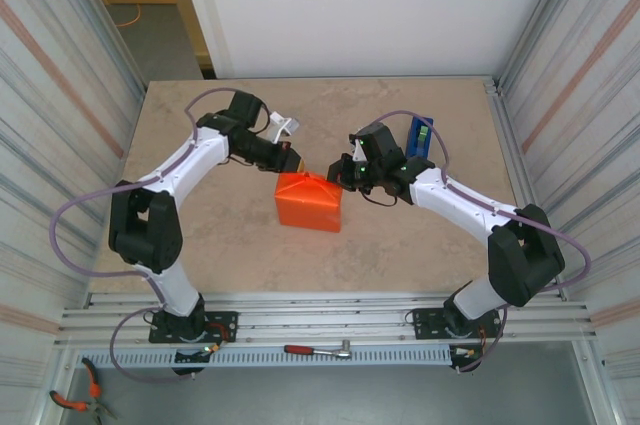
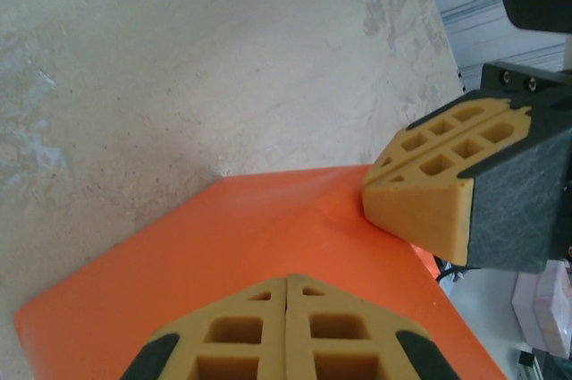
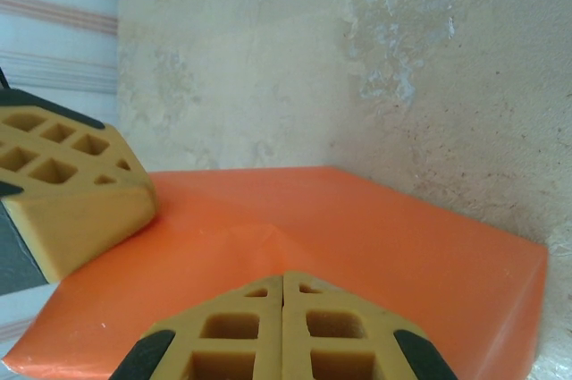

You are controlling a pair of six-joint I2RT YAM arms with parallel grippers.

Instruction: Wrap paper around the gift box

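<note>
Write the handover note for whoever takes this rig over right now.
Left tool: shut, empty, tip at the parcel's far left corner.
Right tool: shut, empty, tip at its far right corner.
Paper: folded into a boxy parcel, mid-table between the arms.
Done: sheet closed over the top.
Remaining: probably securing the folds; blue tape dispenser stands beside the right arm.

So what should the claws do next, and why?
Probably press down gently to flatten the fold. The left claw and right claw both sit shut at the top of the paper, where a loose crease shows.
</note>
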